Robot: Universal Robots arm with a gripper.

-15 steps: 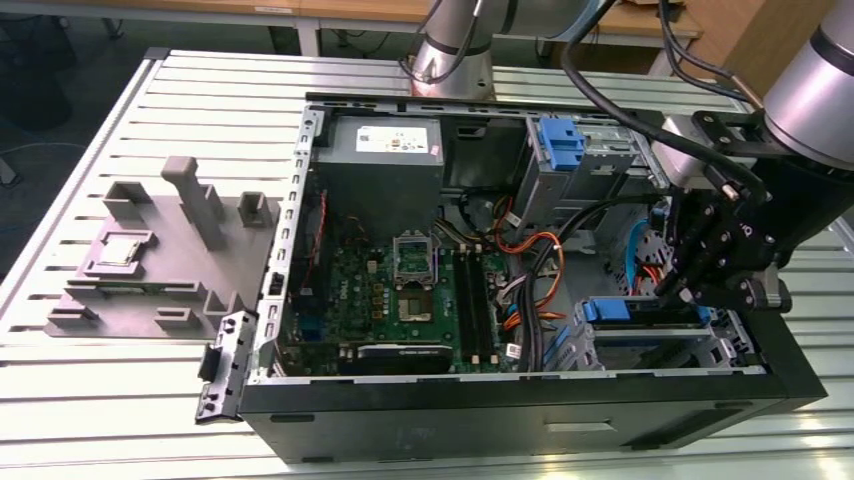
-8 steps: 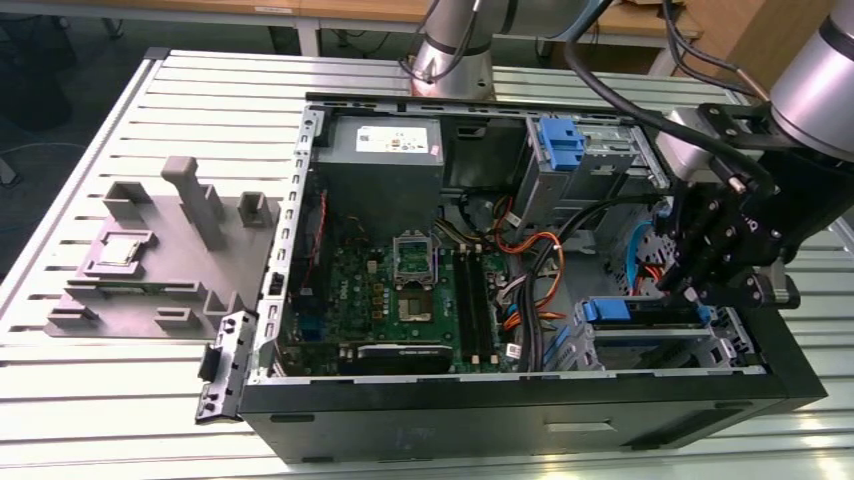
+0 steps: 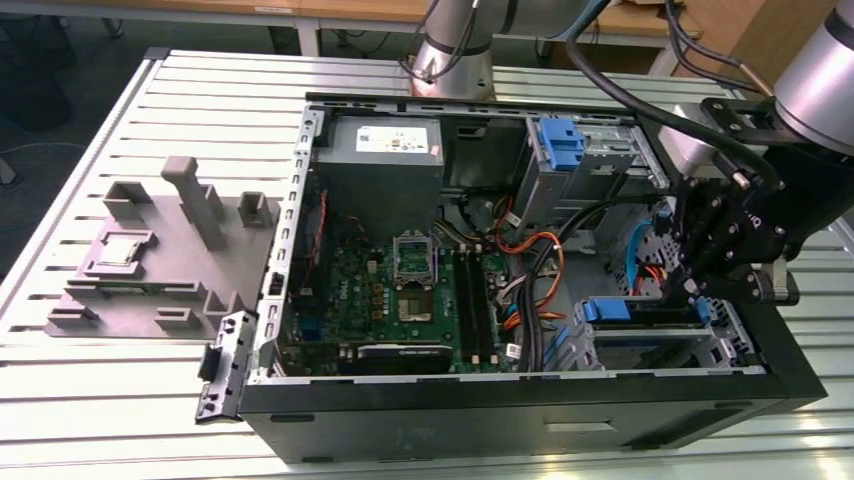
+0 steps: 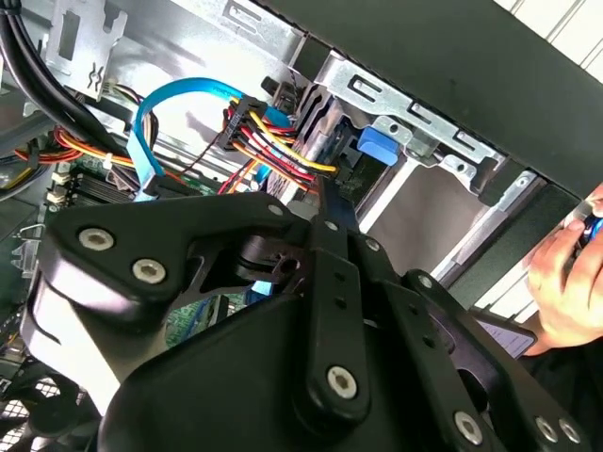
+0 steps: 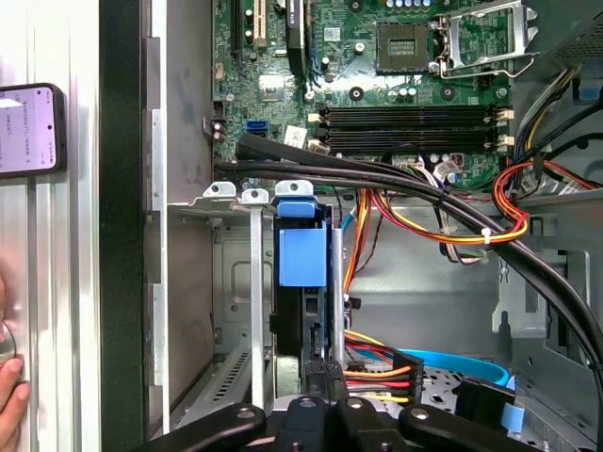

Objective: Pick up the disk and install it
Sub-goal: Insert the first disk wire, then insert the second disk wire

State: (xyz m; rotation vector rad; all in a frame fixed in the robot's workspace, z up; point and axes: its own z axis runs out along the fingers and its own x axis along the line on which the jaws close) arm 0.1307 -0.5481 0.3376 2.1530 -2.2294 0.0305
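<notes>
Open desktop computer case (image 3: 534, 420) lies on its side on the slatted metal desk (image 3: 134, 390), motherboard (image 3: 400, 290) exposed. In the exterior view the arm reaches in from the exterior view's right, and the black pincer (image 3: 694, 290) hangs over the drive cage at the case's front corner. The disk (image 5: 301, 311) stands on edge in a slot of the metal drive cage (image 5: 250, 282); its blue plastic rail tab (image 5: 301, 247) faces the first wrist view's camera, and in the exterior view the same blue tab (image 3: 607, 310) sits just beside the pincer. In both wrist views the pincer's fingers look pressed together on the disk's edge, fingertips (image 4: 325, 202) meeting at a narrow point near the red-yellow-black power cables (image 4: 273, 141). A light blue data cable (image 4: 155, 113) loops nearby. A person's hand (image 4: 565, 282) rests just outside the case wall, and a phone (image 5: 30, 130) lies on the desk beside the case. A grey moulded fixture (image 3: 154, 255) sits well apart, at the exterior view's left.
</notes>
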